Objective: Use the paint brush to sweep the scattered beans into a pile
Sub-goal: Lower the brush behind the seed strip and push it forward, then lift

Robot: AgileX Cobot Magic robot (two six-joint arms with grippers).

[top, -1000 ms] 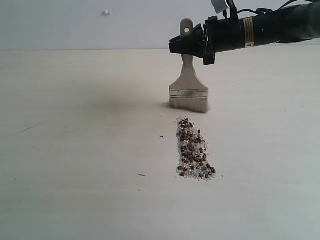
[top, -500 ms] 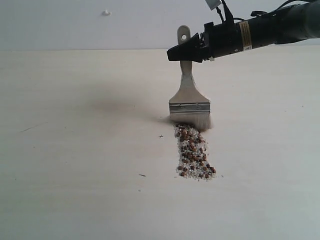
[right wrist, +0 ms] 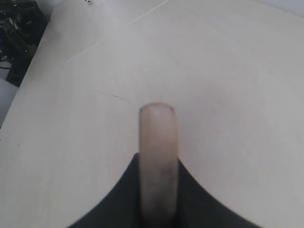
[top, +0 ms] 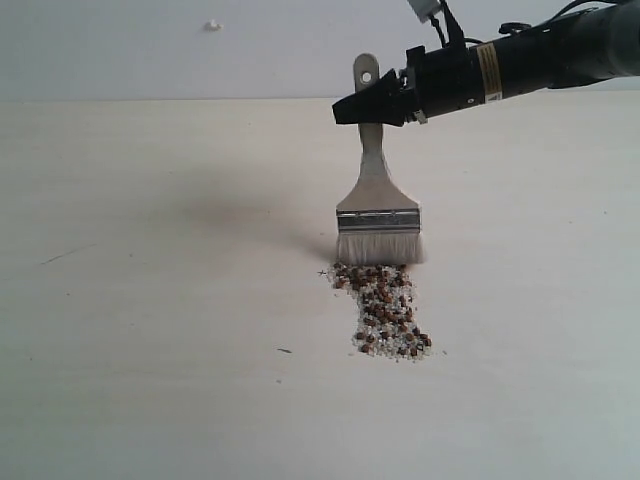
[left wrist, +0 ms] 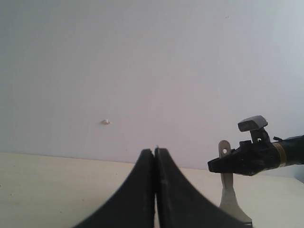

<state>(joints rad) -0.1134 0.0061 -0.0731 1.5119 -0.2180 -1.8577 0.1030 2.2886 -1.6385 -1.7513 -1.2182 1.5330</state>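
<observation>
On the left of the pale desk [top: 150, 300] there are only a few faint dark marks. Right of middle, the beans [top: 385, 305] lie in one narrow band that runs from the brush toward the camera. They are tiny dark reddish-brown grains mixed with fine whitish crumbs. The band is spread wide at its far end, thinner in the middle and wider again at its near end.

The brush [top: 378, 215] stands nearly upright at the far end of the band. Its pale grey-white bristles are pressed on the desk and touch the first grains. Above them come a silver ferrule and a cream handle with a hole in its top. The right gripper [top: 348, 108] reaches in from the right and is clamped on the handle just below that hole.

Only the exterior view shows the beans and bristles.

The left wrist view alone shows the left gripper [left wrist: 155, 151]. Its jaws are pressed together on nothing, and it is raised and aimed at the white wall. To its right, the brush handle stands in the right gripper. This view and the exterior view both catch a small white speck [left wrist: 105, 122] on the wall.

The right wrist view looks along the handle's narrow edge, which is held between two dark fingers [right wrist: 118, 199]. Beyond it are bare desk and dark cables [right wrist: 14, 28] past the desk's corner.
</observation>
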